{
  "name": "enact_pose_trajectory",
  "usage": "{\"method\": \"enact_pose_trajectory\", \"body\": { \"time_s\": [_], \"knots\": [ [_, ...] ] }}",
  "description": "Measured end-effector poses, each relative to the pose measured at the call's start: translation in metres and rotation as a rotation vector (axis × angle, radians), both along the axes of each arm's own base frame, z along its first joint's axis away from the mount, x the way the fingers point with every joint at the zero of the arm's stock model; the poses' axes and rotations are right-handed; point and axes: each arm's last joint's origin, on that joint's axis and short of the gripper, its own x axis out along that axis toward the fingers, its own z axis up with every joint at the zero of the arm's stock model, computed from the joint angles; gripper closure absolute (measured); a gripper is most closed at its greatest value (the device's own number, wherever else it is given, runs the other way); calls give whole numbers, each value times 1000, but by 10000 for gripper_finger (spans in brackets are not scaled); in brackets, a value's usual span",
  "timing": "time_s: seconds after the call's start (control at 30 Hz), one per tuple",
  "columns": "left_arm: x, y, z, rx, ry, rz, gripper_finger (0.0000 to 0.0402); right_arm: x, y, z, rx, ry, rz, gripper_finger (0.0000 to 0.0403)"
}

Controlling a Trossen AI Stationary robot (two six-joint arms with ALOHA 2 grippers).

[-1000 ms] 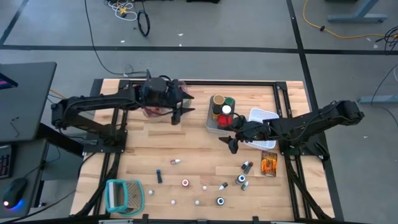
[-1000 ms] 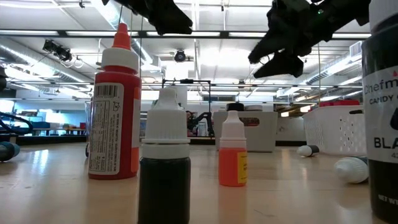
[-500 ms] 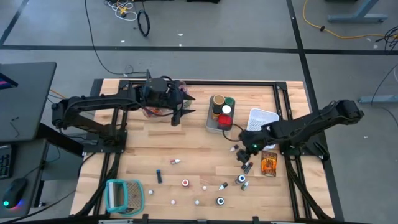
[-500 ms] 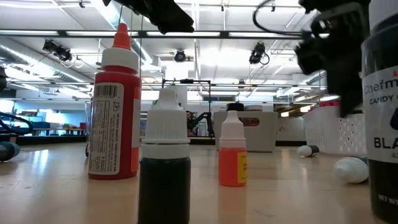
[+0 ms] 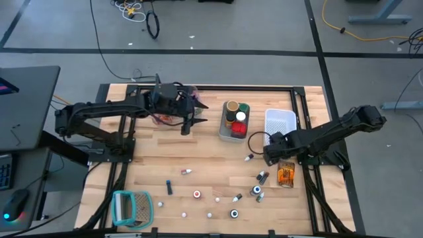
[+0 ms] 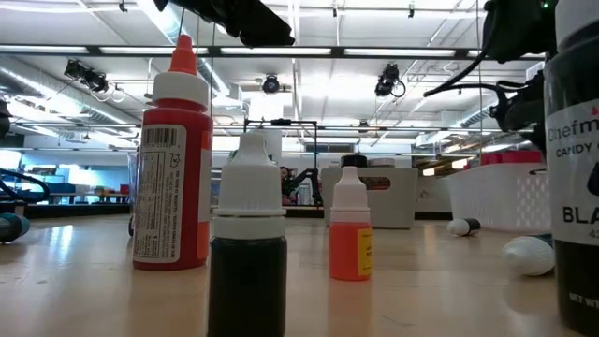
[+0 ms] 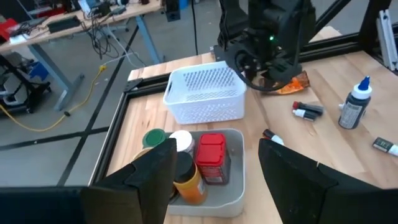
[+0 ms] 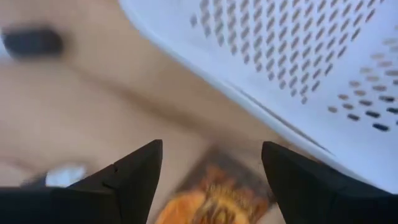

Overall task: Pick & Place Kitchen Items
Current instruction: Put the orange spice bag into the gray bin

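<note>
A few jars (image 5: pixel 234 118) already sit in my grey bin (image 5: pixel 223 133); most kitchen items (image 5: pixel 218 196) lie scattered toward the table's six o'clock. My right gripper (image 8: pixel 211 180) hangs spread and empty over the orange packet (image 5: pixel 285 174), just beside the white basket (image 5: pixel 280 122). My left gripper (image 7: pixel 214 180), also spread and empty, waits at ten o'clock.

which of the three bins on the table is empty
The white perforated plastic basket; the grey bin beside it holds jars, and the clear bin under the left arm holds something red.
</note>
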Motion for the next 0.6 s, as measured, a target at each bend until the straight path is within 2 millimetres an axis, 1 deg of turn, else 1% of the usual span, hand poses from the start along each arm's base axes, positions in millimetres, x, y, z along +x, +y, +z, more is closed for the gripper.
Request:
{"method": "enact_pose_trajectory", "body": {
  "time_s": [0.07, 0.13, 0.3, 0.37, 0.47, 0.6],
  "knots": [
    [0, 0, -6, 2, -7, 0, 165, 2, -2, 0, -46, -30, -24, 119],
    [0, 0, -13, -1, 3, 2, 164, 4, -1, 0, -26, -51, -40, 119],
    [-1, 0, -30, -12, 19, 12, 166, 2, 7, 0, 169, 10, -51, 119],
    [-1, 0, -31, -17, 16, 14, 166, 1, 8, 0, 174, 12, -69, 119],
    [-1, 0, -30, -21, 11, 7, 165, 2, 9, -1, 124, 2, -52, 119],
    [-1, -3, -30, -51, 8, -53, 164, 3, 13, -5, 130, 34, -64, 119]
  ]
}}
